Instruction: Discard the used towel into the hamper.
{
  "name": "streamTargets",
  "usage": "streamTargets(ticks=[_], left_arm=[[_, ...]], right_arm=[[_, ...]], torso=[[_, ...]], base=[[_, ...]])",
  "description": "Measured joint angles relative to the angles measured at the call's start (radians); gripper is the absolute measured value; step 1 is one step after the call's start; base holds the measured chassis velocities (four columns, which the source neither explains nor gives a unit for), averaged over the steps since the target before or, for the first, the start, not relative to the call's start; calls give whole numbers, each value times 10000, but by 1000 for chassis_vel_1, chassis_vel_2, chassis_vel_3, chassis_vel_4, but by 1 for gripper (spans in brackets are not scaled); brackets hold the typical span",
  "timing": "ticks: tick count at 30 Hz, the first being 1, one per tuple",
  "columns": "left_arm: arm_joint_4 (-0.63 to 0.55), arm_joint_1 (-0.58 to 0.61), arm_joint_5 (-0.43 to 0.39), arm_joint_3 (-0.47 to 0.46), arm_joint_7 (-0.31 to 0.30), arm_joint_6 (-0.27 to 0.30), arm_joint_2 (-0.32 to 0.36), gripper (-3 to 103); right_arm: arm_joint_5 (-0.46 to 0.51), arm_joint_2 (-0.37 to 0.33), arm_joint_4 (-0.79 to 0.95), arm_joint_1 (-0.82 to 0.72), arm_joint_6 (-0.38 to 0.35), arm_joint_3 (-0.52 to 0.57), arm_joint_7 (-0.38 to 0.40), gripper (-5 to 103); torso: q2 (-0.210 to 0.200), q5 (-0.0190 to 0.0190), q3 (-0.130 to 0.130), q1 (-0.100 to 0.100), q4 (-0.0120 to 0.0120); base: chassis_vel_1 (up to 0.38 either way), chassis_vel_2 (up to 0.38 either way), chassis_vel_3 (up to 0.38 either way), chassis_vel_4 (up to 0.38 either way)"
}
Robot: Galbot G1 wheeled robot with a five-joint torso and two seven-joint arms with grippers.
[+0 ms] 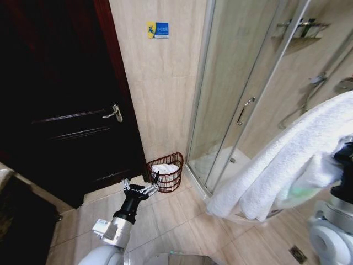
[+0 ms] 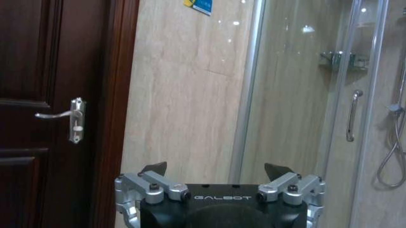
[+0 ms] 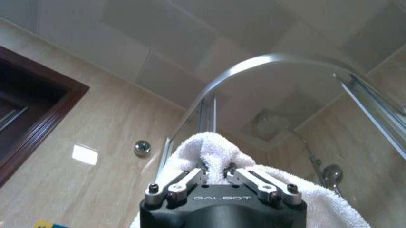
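Note:
A white towel (image 1: 287,160) hangs in a long drape at the right of the head view, held up high by my right arm. In the right wrist view my right gripper (image 3: 216,172) is shut on a bunched fold of the towel (image 3: 206,149). The hamper (image 1: 165,171), a small dark red-brown wire basket with white cloth inside, stands on the floor against the wall between the door and the shower. My left gripper (image 1: 141,186) is open and empty, held low just in front of the hamper; its fingers (image 2: 154,168) stand wide apart in the left wrist view.
A dark wooden door (image 1: 60,99) with a metal handle (image 1: 115,113) fills the left. A glass shower enclosure (image 1: 248,83) curves along the right, its raised base (image 1: 220,160) beside the hamper. Beige floor tiles (image 1: 165,221) lie open between me and the hamper.

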Motion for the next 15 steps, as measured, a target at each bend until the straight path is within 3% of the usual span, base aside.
streamTargets(ticks=[6, 15], left_arm=[[0, 0, 0, 0, 0, 0, 0, 100], [0, 0, 0, 0, 0, 0, 0, 100]], right_arm=[[38, -4, 1, -67, 35, 62, -7, 9], [5, -14, 0, -57, 28, 121, -205, 9]], torso=[[255, 0, 131, 118, 0], [294, 0, 155, 136, 1]], base=[[0, 0, 0, 0], [0, 0, 0, 0]])
